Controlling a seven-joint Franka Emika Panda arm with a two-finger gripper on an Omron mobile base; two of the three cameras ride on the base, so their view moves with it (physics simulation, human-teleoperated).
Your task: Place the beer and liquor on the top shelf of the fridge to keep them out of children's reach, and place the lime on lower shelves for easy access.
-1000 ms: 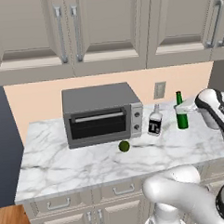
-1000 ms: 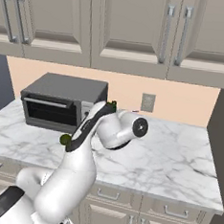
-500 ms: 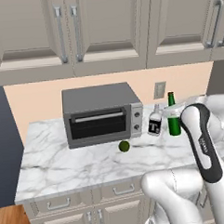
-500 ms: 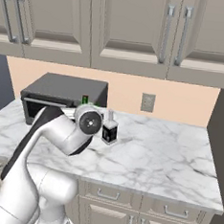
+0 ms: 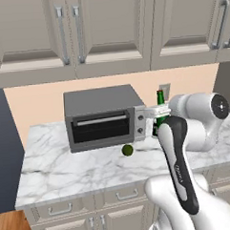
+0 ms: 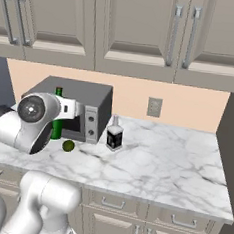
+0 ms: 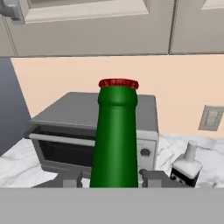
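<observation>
Pincer (image 7: pixel 112 178) gripping beer (image 7: pixel 114 140) high on body, jaws closed partway against glass, bottle upright and off surface (image 6: pixel 160 163), in front of toaster oven (image 6: pixel 84 108). Keeping it vertical, carrying slowly, clearing liquor (image 6: pixel 114 134) and lime (image 6: pixel 68 145), aiming for fridge top shelf.

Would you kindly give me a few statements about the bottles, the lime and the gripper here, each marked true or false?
1. The gripper is closed around the beer. True.
2. The liquor lies on its side. False: it stands upright on the counter.
3. The lime sits on the counter in front of the toaster oven. True.
4. The beer has a blue cap. False: its cap is red.
</observation>
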